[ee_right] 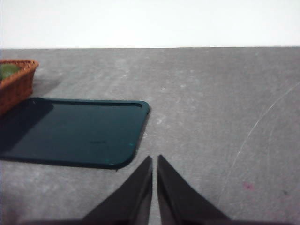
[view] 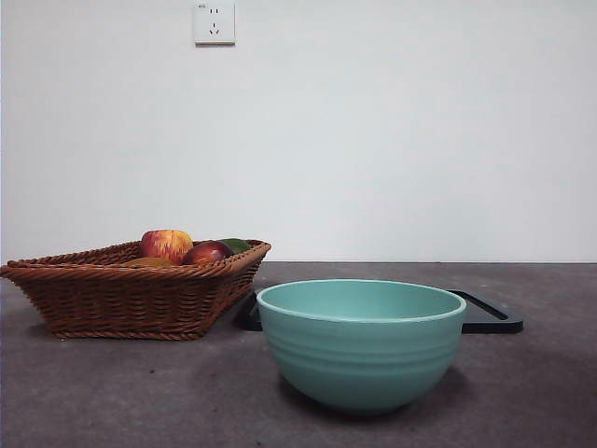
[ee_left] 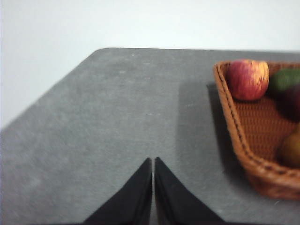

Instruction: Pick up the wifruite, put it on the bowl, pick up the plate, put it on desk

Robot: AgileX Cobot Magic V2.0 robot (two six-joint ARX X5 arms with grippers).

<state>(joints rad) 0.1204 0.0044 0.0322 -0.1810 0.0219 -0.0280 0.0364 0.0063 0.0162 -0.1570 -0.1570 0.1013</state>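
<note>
With both pairs of jaws pressed closed on nothing, I log the left gripper point(ee_left: 153, 161) above bare desk point(ee_left: 117, 117) beside the wicker basket point(ee_left: 234, 126), and the right gripper point(ee_right: 154, 159) near a corner of the dark tray point(ee_right: 75, 131). Inside the basket I see the brown fruit point(ee_left: 291, 149) next to the near wall, with a streaked apple point(ee_left: 247, 78), a green fruit point(ee_left: 286, 78) and a dark red fruit point(view: 206, 252). The mint-green bowl point(view: 361, 345) stands empty in front of the tray.

A bare test room: a plain white wall point(view: 392, 131) with a single power socket point(view: 214, 22) rises behind a dark grey matte surface point(view: 112, 392).
</note>
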